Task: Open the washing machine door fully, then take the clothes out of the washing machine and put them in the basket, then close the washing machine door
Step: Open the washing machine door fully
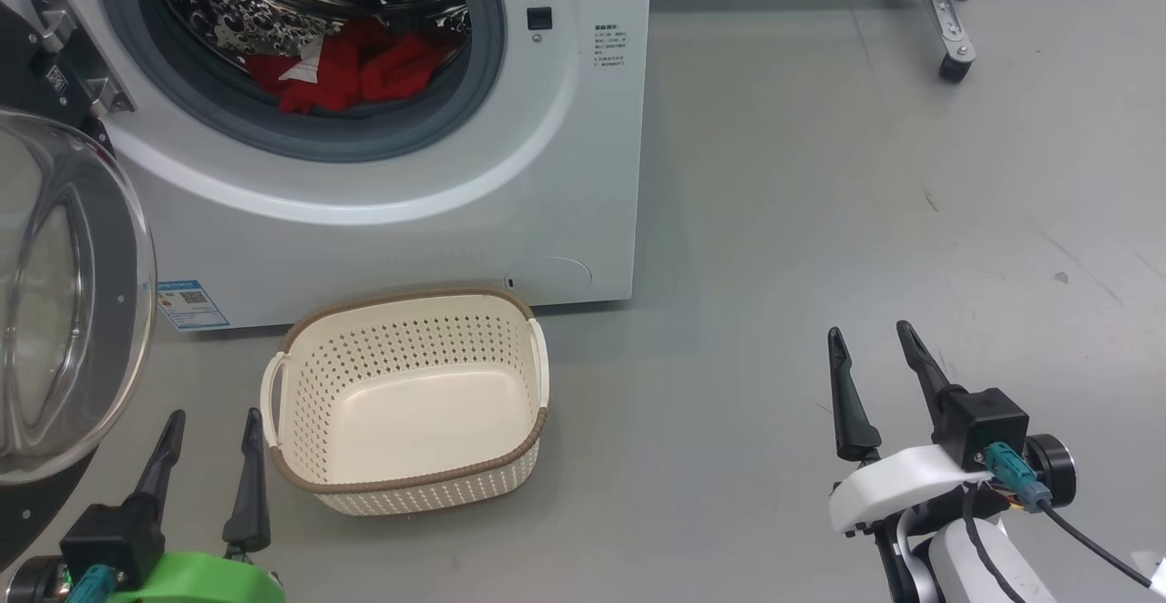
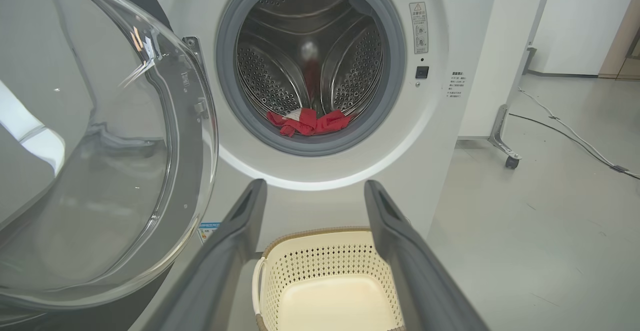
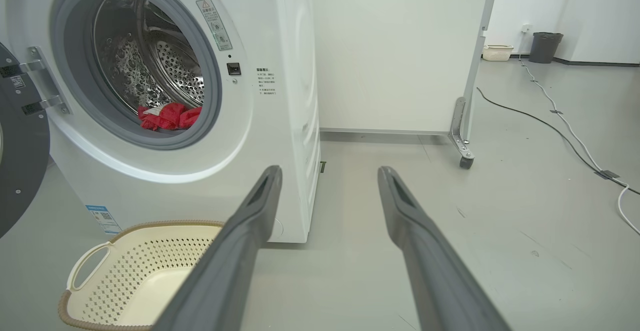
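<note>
Left arm (image 1: 196, 580), right arm (image 1: 911, 485) low, jaws wide

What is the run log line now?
washing machine door open | red garment in drum | basket empty | left claw open | right claw open

L gripper (image 1: 212, 416): 2 long tapered fingers (image 1: 248, 485), matt black, on black block base (image 1: 102, 539). Green shell (image 1: 200, 580) at wrist, glossy; teal L plug (image 1: 89, 583) beside it. R gripper (image 1: 868, 330): same finger type, on black cube mount (image 1: 984, 421). White shell (image 1: 897, 486), rounded; teal R plug (image 1: 1011, 475) w/ black cable (image 1: 1093, 544); black round cap (image 1: 1055, 465) at side; thin red/yellow wires below plug. Forearm (image 1: 1011, 576) white, 2nd black cable along it. Close up, both prs: dark grey, smooth, shallow recess on inner face nr tip.
</note>
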Robot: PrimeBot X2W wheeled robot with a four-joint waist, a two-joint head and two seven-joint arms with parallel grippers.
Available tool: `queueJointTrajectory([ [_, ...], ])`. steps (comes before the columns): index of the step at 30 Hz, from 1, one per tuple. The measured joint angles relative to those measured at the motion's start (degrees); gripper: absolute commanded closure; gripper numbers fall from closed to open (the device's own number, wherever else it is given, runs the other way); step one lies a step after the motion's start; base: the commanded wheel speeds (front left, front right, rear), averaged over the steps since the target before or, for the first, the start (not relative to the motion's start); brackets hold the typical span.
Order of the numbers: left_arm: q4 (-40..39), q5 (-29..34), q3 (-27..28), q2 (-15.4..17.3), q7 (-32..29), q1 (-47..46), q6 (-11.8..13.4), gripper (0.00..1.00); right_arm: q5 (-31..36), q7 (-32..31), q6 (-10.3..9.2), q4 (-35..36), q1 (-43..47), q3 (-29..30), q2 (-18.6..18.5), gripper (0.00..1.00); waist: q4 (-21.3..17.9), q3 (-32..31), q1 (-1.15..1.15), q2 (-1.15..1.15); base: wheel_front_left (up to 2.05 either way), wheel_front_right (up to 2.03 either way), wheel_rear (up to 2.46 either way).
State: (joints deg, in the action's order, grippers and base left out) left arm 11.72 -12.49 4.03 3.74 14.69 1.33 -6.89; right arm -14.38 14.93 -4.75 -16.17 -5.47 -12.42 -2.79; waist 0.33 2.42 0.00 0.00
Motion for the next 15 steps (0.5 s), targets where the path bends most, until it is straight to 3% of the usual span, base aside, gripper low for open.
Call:
queueJointTrajectory([
  [15,-0.2,0.6,0.4,-0.5,0.0,1.3,0.0,0.0,0.4,0.0,0.0,0.7,0.6,-0.2,0.0,0.0,0.8,-0.8,0.0,0.0,0.0,0.0,0.0],
])
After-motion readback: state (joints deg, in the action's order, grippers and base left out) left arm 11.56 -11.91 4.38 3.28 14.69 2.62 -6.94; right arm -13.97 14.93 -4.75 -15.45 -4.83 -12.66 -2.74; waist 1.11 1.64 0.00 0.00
